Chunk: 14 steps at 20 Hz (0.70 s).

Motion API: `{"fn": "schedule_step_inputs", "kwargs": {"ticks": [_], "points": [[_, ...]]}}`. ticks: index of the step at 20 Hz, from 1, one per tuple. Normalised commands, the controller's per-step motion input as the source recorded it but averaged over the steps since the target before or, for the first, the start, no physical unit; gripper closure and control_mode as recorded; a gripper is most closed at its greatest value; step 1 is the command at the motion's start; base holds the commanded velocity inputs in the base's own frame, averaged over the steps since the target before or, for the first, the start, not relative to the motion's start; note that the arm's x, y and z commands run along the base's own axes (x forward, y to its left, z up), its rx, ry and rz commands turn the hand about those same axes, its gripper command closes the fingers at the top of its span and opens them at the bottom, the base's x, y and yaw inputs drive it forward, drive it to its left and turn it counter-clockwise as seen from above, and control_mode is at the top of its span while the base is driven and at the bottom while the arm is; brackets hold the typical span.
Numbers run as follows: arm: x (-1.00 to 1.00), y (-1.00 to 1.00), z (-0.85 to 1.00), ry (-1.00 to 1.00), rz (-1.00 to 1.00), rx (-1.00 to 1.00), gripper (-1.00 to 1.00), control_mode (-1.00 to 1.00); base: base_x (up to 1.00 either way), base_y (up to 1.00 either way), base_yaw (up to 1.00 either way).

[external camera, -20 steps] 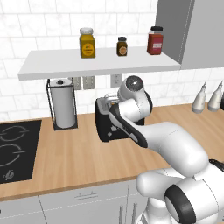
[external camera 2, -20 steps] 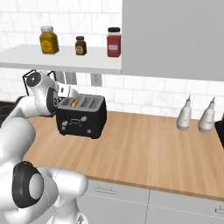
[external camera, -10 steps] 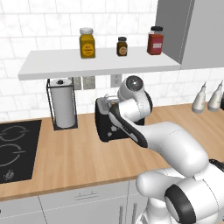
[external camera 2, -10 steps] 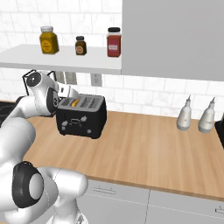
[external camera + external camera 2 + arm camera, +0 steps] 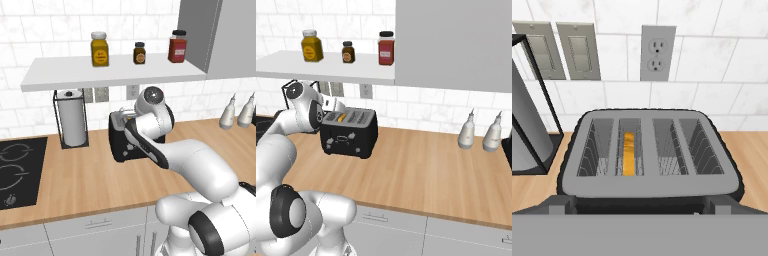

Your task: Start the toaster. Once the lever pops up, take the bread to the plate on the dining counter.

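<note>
No movement since a second back: arm parked, scene identical. Gripper (image 5: 640, 207) wide open, holding nothing, poised just above the toaster (image 5: 649, 155). Bread (image 5: 629, 153) sunk edge-up in the second slot from left; toaster on the table (image 5: 421, 165). Probably light, stiff, crumbly: pinch the flat faces below the crust, gently.

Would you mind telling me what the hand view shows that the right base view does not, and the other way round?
Hand view alone: straight down into the toaster's four slots, the bread's orange crust sunk in the second slot from the left.

Right base view alone: the toaster's black front with white markings, three jars on the shelf, and two bottles on the wooden counter.

Both: the toaster, the bread inside it, tiled wall and counter.
</note>
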Motion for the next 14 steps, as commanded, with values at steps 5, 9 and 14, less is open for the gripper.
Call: {"fn": "schedule_step_inputs", "kwargs": {"ticks": [5, 9, 14], "points": [[0.00, 0.00, 0.00, 0.00, 0.00, 0.00, -1.00, -1.00, 0.00, 0.00, 0.00], [0.00, 0.00, 0.00, 0.00, 0.00, 0.00, -1.00, -1.00, 0.00, 0.00, 0.00], [0.00, 0.00, 0.00, 0.00, 0.00, 0.00, -1.00, -1.00, 0.00, 0.00, 0.00]]}}
